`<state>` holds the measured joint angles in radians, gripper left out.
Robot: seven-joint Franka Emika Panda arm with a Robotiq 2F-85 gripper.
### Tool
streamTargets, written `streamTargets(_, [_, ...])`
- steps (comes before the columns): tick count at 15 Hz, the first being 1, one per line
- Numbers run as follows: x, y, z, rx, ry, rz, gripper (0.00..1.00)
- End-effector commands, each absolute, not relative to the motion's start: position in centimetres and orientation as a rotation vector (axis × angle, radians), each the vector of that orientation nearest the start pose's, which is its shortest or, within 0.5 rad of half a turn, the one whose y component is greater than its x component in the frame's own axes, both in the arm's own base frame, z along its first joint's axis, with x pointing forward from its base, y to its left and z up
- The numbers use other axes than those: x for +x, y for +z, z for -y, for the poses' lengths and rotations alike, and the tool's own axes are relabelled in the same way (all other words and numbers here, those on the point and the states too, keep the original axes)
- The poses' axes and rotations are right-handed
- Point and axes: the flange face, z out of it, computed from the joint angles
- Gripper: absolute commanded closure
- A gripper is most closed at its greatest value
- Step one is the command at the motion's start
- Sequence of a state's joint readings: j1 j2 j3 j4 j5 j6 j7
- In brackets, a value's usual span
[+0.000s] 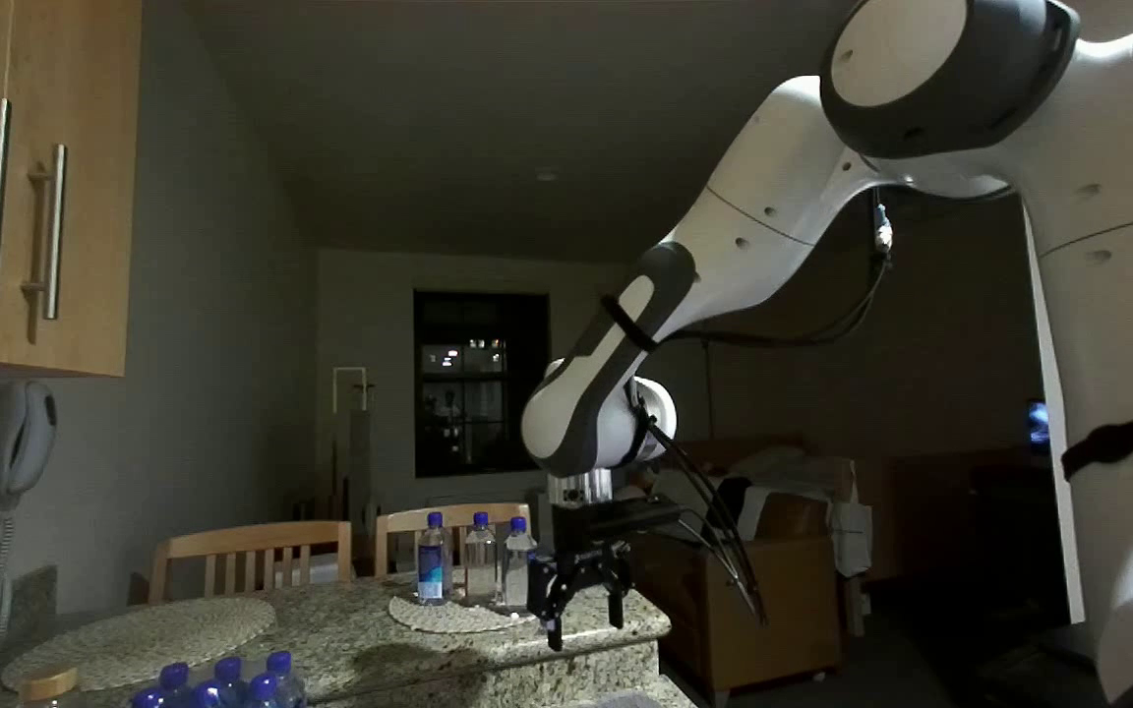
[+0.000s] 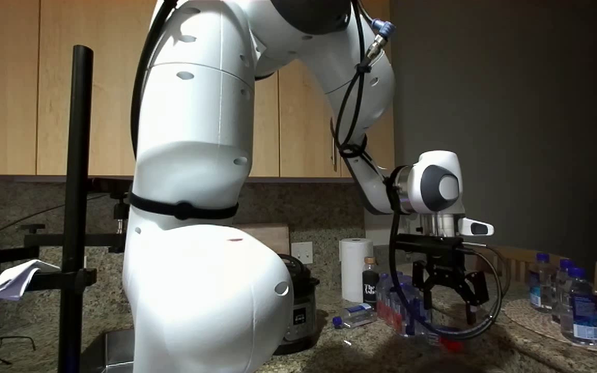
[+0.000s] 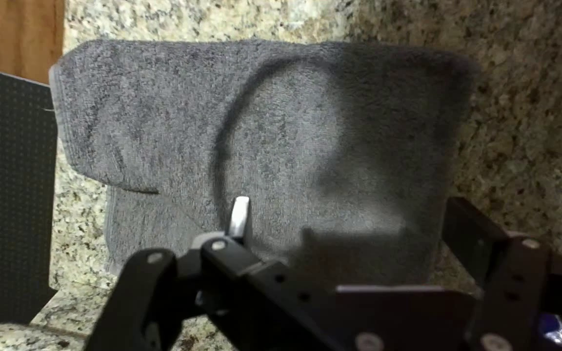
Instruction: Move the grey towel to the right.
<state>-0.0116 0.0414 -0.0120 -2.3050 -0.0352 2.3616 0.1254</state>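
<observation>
In the wrist view we see the grey towel (image 3: 164,107) lying across the centre of the frame on a speckled stone counter (image 3: 530,122); its right part falls in shadow, and at its lower left we note a crease where an upper layer overlaps a lower one. The gripper (image 3: 348,209) enters from the bottom of the frame with its jaws spread apart: one fingertip appears over the towel's lower middle, the other near its right edge. Neither touches the towel. At the left margin we find a dark, dotted panel (image 3: 8,195). In both exterior views the arm (image 1: 753,216) bends so that the gripper points downward. In an exterior view we observe three blue-capped bottles (image 1: 481,565) upright on a woven mat (image 1: 444,618), below the middle of the frame, with a dark window (image 1: 481,383) above them. In an exterior view a white paper roll (image 2: 355,274) stands right of centre.
</observation>
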Motion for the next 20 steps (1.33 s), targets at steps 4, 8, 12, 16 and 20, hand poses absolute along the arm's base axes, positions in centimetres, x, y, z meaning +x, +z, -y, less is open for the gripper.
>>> streamTargets(4, [53.11, 33.42, 1.53, -3.192, 0.036, -0.166, 0.0])
streamTargets(8, [53.15, 33.31, 1.52, -3.192, 0.039, -0.165, 0.0])
streamTargets(12, [53.15, 33.31, 1.52, -3.192, 0.039, -0.165, 0.0])
streamTargets(16, [53.15, 33.31, 1.52, -3.192, 0.039, -0.165, 0.0])
streamTargets(20, [53.15, 33.31, 1.52, -3.192, 0.039, -0.165, 0.0])
